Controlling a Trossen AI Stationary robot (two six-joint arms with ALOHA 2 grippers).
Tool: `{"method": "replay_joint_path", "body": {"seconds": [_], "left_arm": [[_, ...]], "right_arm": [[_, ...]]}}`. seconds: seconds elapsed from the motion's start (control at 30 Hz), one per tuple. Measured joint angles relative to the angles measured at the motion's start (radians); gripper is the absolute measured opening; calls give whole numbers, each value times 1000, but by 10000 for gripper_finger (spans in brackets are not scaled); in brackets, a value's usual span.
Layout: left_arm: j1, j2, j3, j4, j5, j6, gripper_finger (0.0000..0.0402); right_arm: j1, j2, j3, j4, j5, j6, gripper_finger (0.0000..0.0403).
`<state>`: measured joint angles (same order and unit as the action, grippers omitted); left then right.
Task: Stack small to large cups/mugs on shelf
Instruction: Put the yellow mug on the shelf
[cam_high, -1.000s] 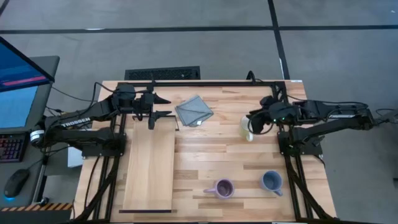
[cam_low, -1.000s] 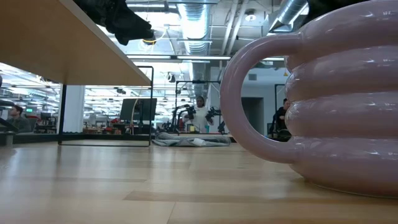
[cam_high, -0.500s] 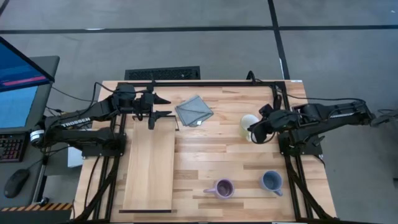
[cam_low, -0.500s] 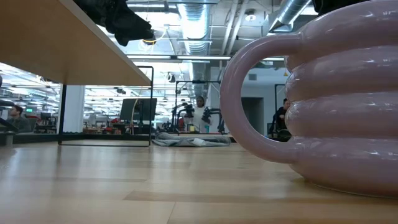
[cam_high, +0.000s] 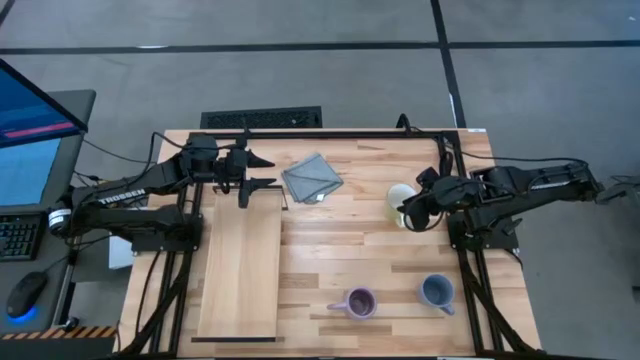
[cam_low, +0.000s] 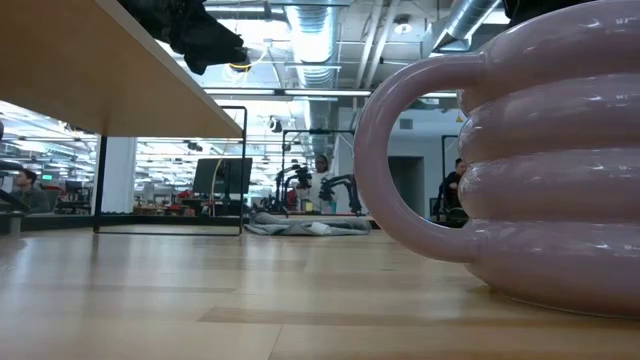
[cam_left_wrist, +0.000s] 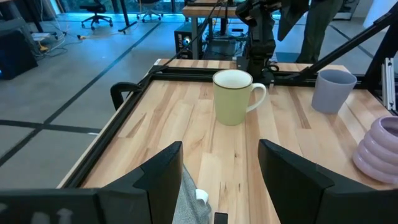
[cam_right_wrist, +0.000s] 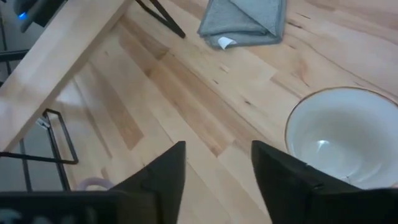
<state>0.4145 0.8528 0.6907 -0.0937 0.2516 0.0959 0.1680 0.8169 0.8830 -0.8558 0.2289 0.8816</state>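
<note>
Progress: no mug is stacked and nothing is seen on the shelf (cam_high: 240, 270), which lies along the left side of the tabletop (cam_high: 340, 225), at about 8 o'clock from its centre in the high view.

The cream-white mug (cam_high: 399, 205) stands upright on the tabletop at about 2 o'clock from centre, handle pointing toward 6 o'clock. The purple mug (cam_high: 359, 302) and the grey-blue mug (cam_high: 436, 291) stand near the front edge, at about 6 and 5 o'clock, well apart from the shelf and from each other.

The right end effector (cam_high: 408, 210) is positioned right at the cream-white mug, on its 3 o'clock side. In the right wrist view its fingers are spread with bare wood between them and the mug's rim (cam_right_wrist: 339, 134) just beside one finger; nothing is grasped.

The left end effector (cam_high: 262, 170) waits at 11 o'clock, above the far end of the shelf, fingers released and empty; a grey folded cloth (cam_high: 312, 177) lies just beside it.

Judgement: the task is at its start. All three mugs remain to be nested by size and placed on the shelf.
</note>
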Motion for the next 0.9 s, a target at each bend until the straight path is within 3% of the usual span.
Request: {"method": "replay_joint_path", "body": {"seconds": [0.3,0.9], "left_arm": [[0,0,0,-6,0,32,203],[0,0,0,-32,0,35,203]], "right_arm": [[2,8,0,15,-49,8,264],[-22,8,0,26,-45,1,267]]}}
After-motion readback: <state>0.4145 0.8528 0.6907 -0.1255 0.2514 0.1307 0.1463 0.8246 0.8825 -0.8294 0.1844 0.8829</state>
